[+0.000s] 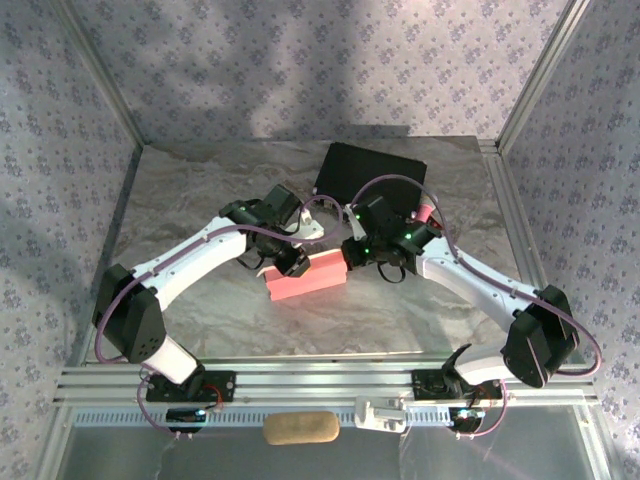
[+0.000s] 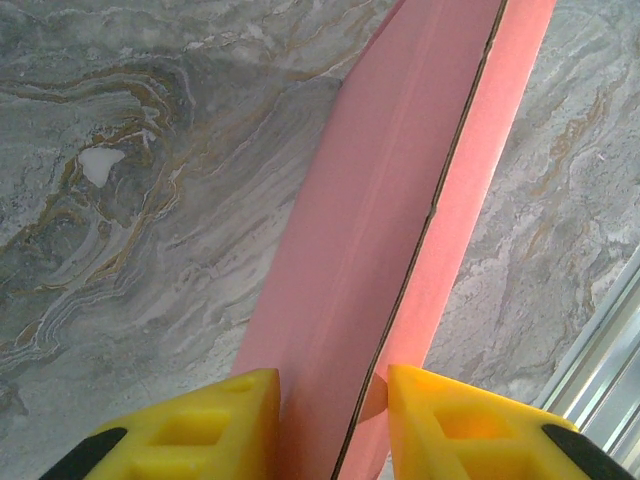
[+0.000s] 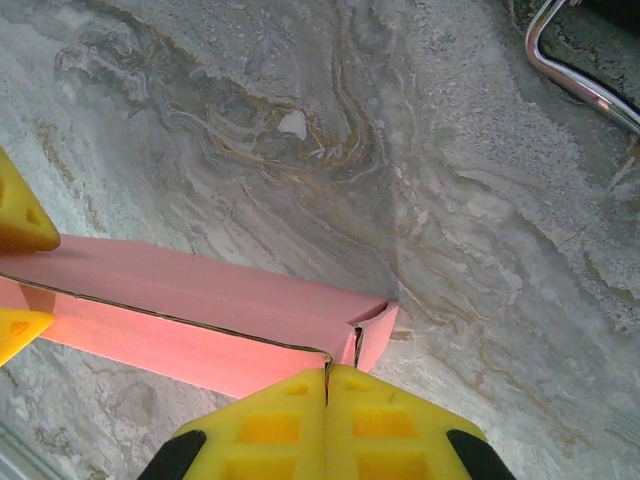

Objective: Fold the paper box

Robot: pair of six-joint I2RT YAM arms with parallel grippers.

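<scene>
Two claws meet on the paper box (image 1: 303, 277): the left claw (image 2: 330, 425) grips it near the middle with card between its fingers (image 2: 190, 430), while the right claw (image 3: 328, 400) is clenched tight at the far corner, possibly pinching a flap. The paper box sits in the middle of the table (image 1: 200, 210). If either claw pulls sideways, the thin card could crease, or the seam could spring open.

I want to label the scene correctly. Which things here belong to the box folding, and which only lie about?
Job: paper box, left claw, right claw, both gripping it.
Lying about: black case, pink microphone, tan pad on the front ledge.
</scene>
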